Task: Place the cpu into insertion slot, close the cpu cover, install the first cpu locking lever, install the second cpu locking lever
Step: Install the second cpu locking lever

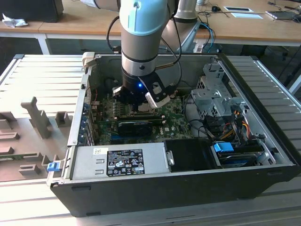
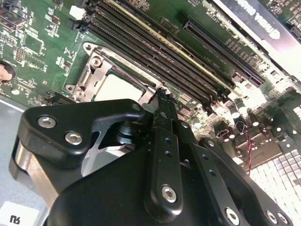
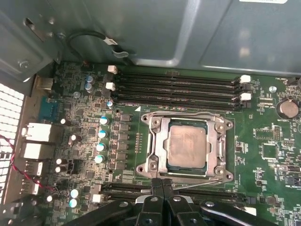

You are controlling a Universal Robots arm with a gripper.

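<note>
The cpu [image 3: 186,146] lies flat in the insertion slot [image 3: 224,155], its pale metal face up. The cpu cover [image 3: 159,147] lies down around it as a metal frame. A thin wire locking lever [image 3: 200,182] runs along the socket edge nearest my gripper, at a slight slant. My gripper [image 3: 162,184] is shut, its tips together at that lever's end, just outside the socket. The second wrist view shows the gripper [image 2: 162,97] beside the cpu [image 2: 117,87]. In the exterior view the gripper [image 1: 139,106] hangs low over the motherboard inside the open computer case.
Memory slots [image 3: 178,84] run along the socket's far side. A row of capacitors [image 3: 101,134] stands beside it. A long black card [image 1: 136,126], the power supply [image 1: 122,162] and a drive cage [image 1: 214,99] crowd the case. Case walls enclose the board.
</note>
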